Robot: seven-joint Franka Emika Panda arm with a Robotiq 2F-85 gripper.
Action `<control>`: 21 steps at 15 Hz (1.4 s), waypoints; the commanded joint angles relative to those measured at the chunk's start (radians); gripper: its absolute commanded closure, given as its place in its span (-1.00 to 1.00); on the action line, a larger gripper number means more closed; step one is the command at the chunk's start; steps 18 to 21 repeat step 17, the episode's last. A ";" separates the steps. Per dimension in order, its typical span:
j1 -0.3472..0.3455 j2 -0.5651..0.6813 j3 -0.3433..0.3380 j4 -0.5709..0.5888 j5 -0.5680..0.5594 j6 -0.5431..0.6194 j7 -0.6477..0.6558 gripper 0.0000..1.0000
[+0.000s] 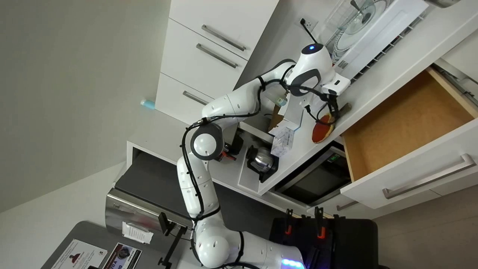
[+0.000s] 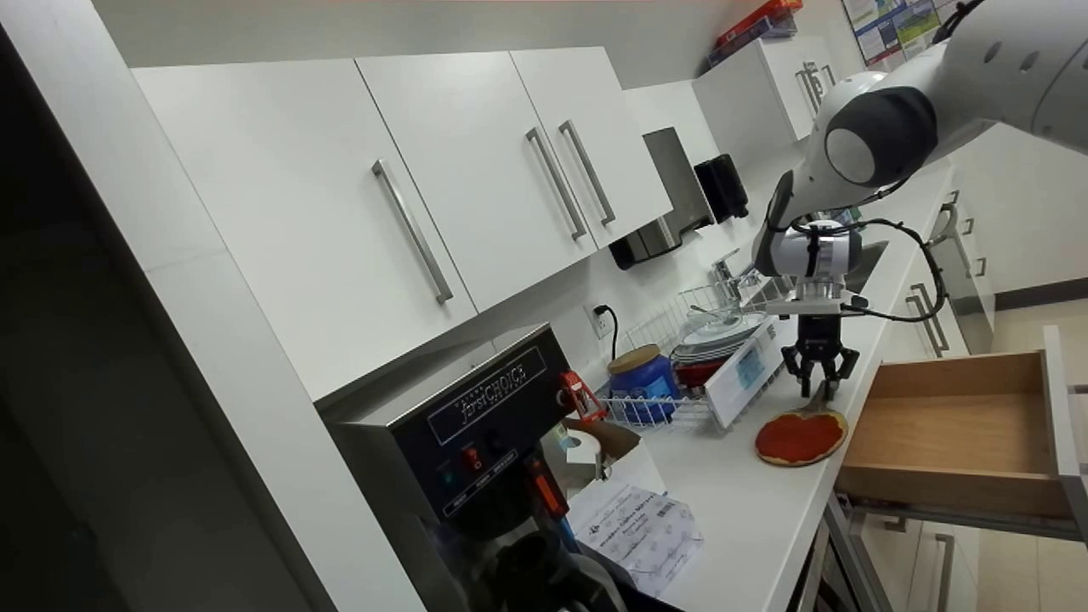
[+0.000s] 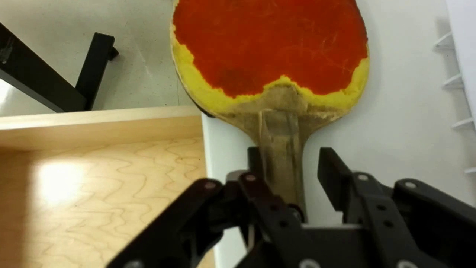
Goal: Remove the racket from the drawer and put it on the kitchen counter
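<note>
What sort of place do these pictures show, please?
It looks like a kitchen, though whether home or office I cannot say: stacked plates, white wall cabinets and a long kitchen counter.

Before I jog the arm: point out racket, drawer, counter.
Racket (image 3: 271, 46): wrist view, on the red face.
Drawer (image 1: 405, 123): in an exterior view, on the wooden bottom inside.
Counter (image 2: 739, 501): in an exterior view, on the flat top.
</note>
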 commanded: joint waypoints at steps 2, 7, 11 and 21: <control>0.025 0.020 -0.008 0.032 -0.002 0.049 0.071 -0.65; 0.076 -0.031 -0.051 -0.025 -0.135 0.099 0.099 -1.00; 0.091 -0.112 -0.070 -0.095 -0.264 0.142 0.069 -1.00; 0.103 -0.242 -0.088 -0.222 -0.379 0.263 0.061 -1.00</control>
